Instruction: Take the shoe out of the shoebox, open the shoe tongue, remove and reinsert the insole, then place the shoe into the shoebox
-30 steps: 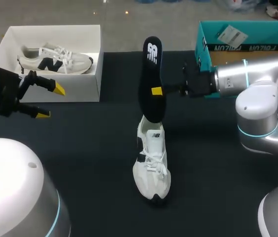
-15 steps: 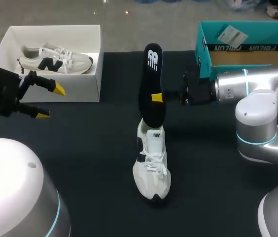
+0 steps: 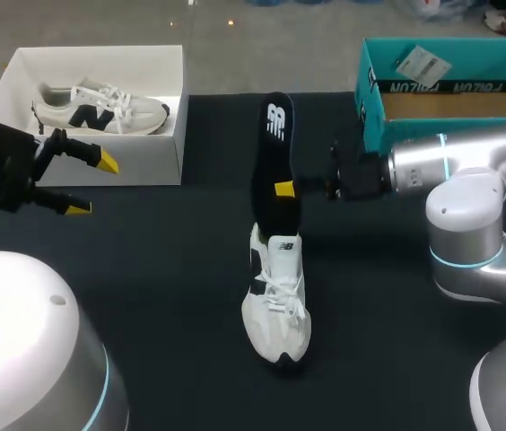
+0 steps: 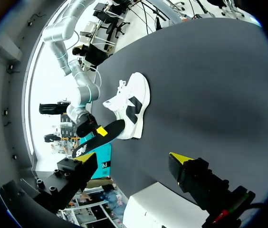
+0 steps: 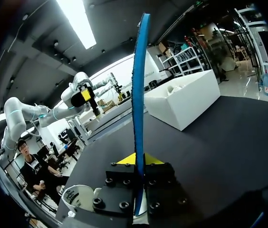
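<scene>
A white shoe with black trim is lying upright on its sole in the middle of the dark table, and everything else is being placed from it. A black insole is standing almost on end directly above the shoe's heel end, its lower tip meeting the shoe's opening; whether the tip is inside cannot be told. The right gripper is coming in from the shoe's right side and is pinching the insole partway up, its yellow-tipped fingers closed flat against both faces, as the right wrist view is showing with the insole edge-on between the fingers of the gripper. Well away on the shoe's left, the left gripper is hanging above the table with its jaws spread wide and holding nothing; from its wrist view the shoe and insole are sitting far ahead of it. Beyond the shoe to the left, a white shoebox is holding a second shoe. Beyond the shoe to the right, a teal box is resting behind the right arm.
</scene>
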You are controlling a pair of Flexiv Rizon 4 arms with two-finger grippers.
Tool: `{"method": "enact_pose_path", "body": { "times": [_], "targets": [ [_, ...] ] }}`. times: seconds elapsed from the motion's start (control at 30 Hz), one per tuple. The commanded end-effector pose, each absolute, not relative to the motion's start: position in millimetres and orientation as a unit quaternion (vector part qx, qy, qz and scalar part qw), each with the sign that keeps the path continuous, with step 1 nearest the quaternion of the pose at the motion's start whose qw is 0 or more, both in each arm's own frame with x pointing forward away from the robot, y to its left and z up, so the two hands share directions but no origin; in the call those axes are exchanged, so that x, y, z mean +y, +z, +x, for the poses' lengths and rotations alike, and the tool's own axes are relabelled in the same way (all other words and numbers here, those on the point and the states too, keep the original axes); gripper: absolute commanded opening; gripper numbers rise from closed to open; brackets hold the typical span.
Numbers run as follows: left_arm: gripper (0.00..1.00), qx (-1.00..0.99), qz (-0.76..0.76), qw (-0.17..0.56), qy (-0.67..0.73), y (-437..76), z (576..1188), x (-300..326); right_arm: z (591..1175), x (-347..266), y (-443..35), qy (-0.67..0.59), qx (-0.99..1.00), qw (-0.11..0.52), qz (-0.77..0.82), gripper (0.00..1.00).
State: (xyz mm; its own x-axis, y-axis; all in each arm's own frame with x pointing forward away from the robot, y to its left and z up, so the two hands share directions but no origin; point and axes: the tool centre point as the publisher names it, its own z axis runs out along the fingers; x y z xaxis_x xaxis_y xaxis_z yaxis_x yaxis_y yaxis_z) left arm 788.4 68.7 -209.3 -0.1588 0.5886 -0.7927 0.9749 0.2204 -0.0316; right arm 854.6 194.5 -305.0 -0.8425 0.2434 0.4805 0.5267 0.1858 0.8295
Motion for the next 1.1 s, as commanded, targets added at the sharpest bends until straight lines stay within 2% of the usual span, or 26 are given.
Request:
{"method": "enact_pose_path", "body": {
  "times": [0.03,1.1],
  "targets": [
    [1.00,0.706,0.555,0.335,-0.285,-208.7,787.7,68.3,849.6,199.4,-310.7,-0.586,-0.756,0.121,-0.265,0.00],
    [1.00,0.706,0.555,0.335,-0.285,-208.7,787.7,68.3,807.0,195.1,-347.5,-0.554,-0.761,0.138,-0.307,0.00]
  ]
}}
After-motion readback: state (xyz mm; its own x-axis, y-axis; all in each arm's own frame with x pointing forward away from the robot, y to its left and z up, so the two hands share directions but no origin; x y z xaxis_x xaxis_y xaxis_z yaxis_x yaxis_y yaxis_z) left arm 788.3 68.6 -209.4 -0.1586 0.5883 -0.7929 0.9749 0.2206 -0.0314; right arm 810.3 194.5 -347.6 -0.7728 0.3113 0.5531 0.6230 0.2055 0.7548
